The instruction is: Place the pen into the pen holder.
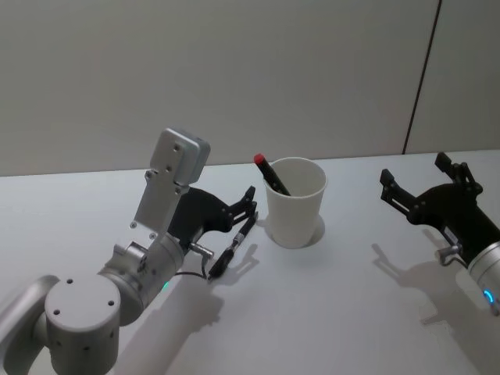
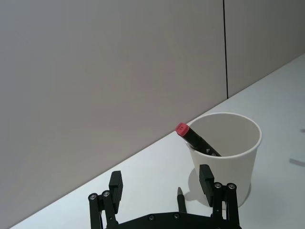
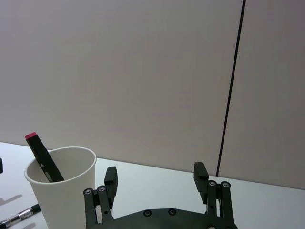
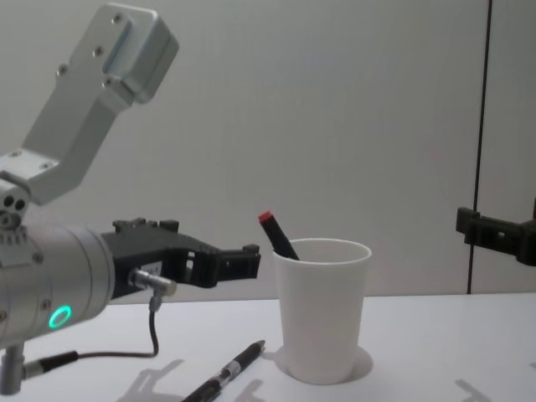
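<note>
A black pen (image 1: 230,254) lies flat on the white table (image 1: 351,312). It sits just to the robot's left of the pen holder (image 1: 295,203), on the side nearer the robot. The holder is a plain white paper cup standing upright towards the table's far edge, where the table meets a bare wall (image 1: 234,78). A second pen with a red cap (image 1: 269,173) already leans inside the cup, its top poking above the rim.

The loose pen's long axis runs diagonally. Its near end points back towards the robot's left side and its far end points towards the base of the cup, close to it but not touching.

The left gripper (image 1: 248,205) is the nearer one. It hangs above the pen's far end with its jaws spread apart and nothing in them. From the chest camera there is a clear gap between the fingers and the pen below. From the left wrist camera the pen's tip shows between the two fingers, so the jaws appear to straddle its line, and a grasp would likely call for a straight descent.

The right gripper (image 1: 414,168) idles well off to the cup's right, also spread and empty.

The gripper body hides most of the pen from the left wrist camera. The chest view's lower edge cuts off the pen's near end. The cup wall conceals the lower part of the red-capped pen.
</note>
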{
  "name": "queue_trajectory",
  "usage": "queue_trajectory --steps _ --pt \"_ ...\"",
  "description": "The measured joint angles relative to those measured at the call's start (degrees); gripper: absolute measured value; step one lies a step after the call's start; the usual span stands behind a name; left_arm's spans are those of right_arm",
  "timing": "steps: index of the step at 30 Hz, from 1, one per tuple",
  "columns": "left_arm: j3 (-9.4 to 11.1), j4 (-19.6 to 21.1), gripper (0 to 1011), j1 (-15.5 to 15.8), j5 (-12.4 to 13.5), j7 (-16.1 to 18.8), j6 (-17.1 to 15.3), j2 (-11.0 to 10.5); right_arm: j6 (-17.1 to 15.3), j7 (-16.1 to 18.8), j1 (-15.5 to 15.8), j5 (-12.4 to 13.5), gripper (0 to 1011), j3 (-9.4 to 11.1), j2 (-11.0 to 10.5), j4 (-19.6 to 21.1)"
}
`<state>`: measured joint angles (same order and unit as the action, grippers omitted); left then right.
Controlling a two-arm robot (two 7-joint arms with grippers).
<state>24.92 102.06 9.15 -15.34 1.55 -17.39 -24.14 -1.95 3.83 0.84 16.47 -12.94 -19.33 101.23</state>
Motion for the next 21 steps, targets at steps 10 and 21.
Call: queue_trajectory --steps 10,21 --pt "0.1 -0.8 1001 -0.7 -2.1 -1.5 -0.4 0.4 0.0 0.0 0.0 0.0 1001 0.0 0.0 0.0" --pt "0.0 -2.7 1001 -0.2 -2.9 -4.8 -2.1 1.0 0.0 0.0 0.0 0.0 1001 0.0 0.0 0.0"
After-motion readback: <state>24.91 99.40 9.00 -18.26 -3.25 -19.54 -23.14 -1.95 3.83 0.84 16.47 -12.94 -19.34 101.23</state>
